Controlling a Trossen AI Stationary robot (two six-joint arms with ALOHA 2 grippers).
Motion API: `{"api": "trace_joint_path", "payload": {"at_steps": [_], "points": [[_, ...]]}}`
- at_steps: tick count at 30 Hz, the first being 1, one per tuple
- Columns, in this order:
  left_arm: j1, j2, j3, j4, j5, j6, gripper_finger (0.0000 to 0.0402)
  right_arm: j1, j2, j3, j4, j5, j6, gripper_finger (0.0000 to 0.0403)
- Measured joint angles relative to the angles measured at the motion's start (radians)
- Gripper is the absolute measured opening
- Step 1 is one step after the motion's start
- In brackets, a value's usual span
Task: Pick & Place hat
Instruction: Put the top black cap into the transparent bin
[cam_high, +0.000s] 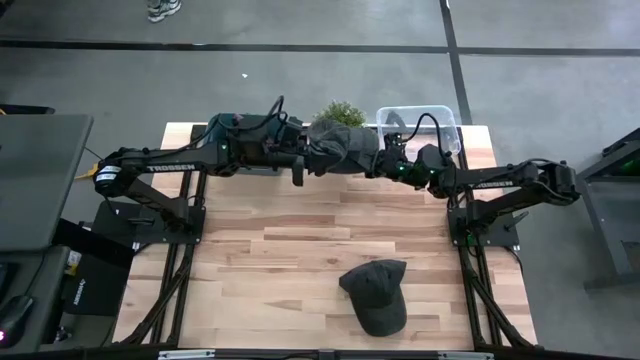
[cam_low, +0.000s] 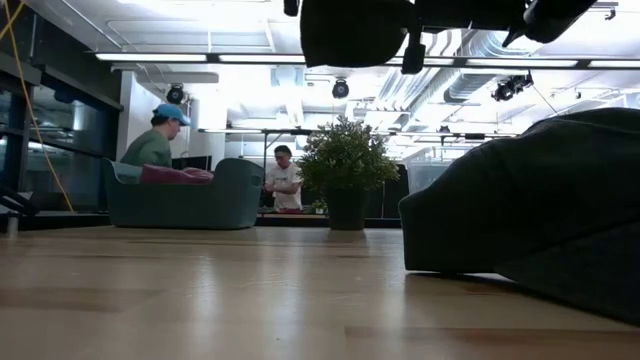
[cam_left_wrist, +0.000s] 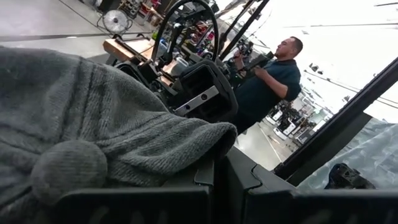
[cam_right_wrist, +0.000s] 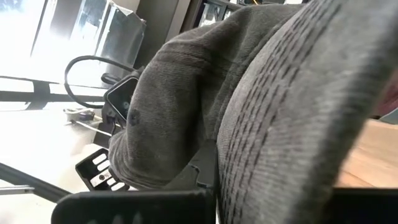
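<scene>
A dark grey hat (cam_high: 340, 150) hangs in the air over the table's far middle, between my two grippers. My left gripper (cam_high: 305, 160) comes at it from the table's left and is shut on it. My right gripper (cam_high: 378, 160) comes from the right and is shut on it too. The left wrist view shows the hat's crown with its top button (cam_left_wrist: 68, 171). In the right wrist view the stitched brim (cam_right_wrist: 280, 93) fills the picture's right part. In the low view the hat (cam_low: 355, 30) shows at the top edge. A second dark hat (cam_high: 375, 295) lies on the table near the front edge. My left gripper pinches the crown's cloth (cam_left_wrist: 205, 149) between its two fingers, level, from the table's left; the cloth hides the fingertips. The hat is lifted clear of the table. My right gripper pinches the hat where the brim meets the crown (cam_right_wrist: 208, 146), roughly level, from the table's right. One layer or several, I cannot tell.
At the table's far edge stand a teal basket (cam_high: 235, 125), a potted plant (cam_high: 340, 112) and a clear plastic bin (cam_high: 420, 125). The second hat (cam_low: 540, 210) fills the low view's right. People show in the room behind the table (cam_low: 285, 180).
</scene>
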Motion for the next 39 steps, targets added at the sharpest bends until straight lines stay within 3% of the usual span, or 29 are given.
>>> {"api": "trace_joint_path", "payload": {"at_steps": [4,7,18,22,26,32,39], "points": [[0.000,0.000,0.000,0.000,-0.026,0.007,0.0011,0.000,0.000,0.000,0.000,-0.001,-0.003,0.0006],[0.001,-0.001,0.000,0.001,-0.048,0.010,0.0043,0.000,0.000,0.000,-0.001,-0.007,-0.005,0.0006],[0.000,-0.041,0.000,0.003,-0.103,-0.017,0.0256,0.000,0.000,0.000,-0.001,-0.011,-0.020,0.0006],[0.000,-0.076,0.003,-0.005,-0.134,-0.018,0.0312,0.000,0.000,-0.001,-0.004,-0.013,-0.023,0.0006],[0.001,-0.136,-0.002,-0.066,-0.194,-0.001,0.0334,0.001,0.000,-0.001,-0.009,-0.014,-0.023,0.0006],[0.000,-0.232,0.000,-0.206,-0.362,0.031,0.0337,0.000,0.000,0.000,-0.007,-0.014,-0.030,0.0006],[0.001,-0.288,0.001,-0.281,-0.388,0.029,0.0337,-0.006,0.000,0.000,-0.017,-0.021,-0.031,0.0006]]}}
